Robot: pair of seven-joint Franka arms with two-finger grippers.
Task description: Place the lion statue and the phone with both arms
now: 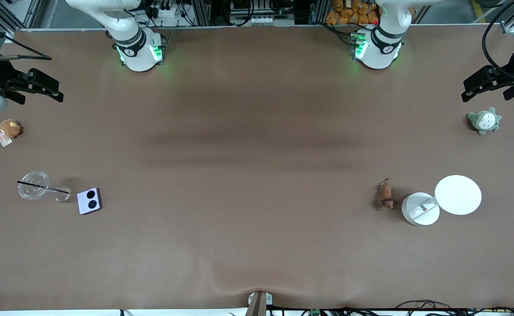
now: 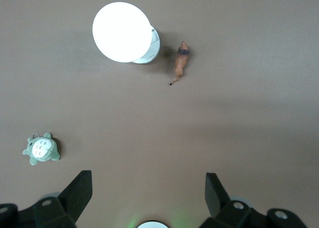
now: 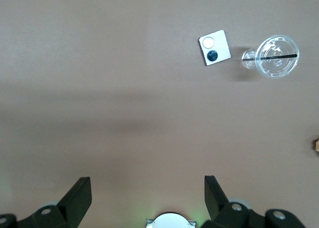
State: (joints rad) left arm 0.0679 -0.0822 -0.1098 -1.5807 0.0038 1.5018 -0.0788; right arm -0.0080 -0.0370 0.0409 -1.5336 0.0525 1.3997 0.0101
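Observation:
The lion statue [image 1: 385, 194], small and reddish-brown, lies on the table at the left arm's end, beside a white lamp; it also shows in the left wrist view [image 2: 181, 62]. The phone [image 1: 89, 201], a pale lavender square with two round camera circles, lies at the right arm's end beside a clear cup; it also shows in the right wrist view [image 3: 215, 48]. My left gripper [image 1: 466, 90] [image 2: 148, 188] is open and empty, high over the table's left-arm end. My right gripper [image 1: 57, 92] [image 3: 148, 188] is open and empty, high over the right-arm end.
A white lamp with a round base and a round head [image 1: 458, 195] stands next to the lion. A clear cup with a black straw [image 1: 34, 185] lies by the phone. A tan plush [image 1: 9, 128] and a grey-and-white plush [image 1: 484, 121] sit near the table's ends.

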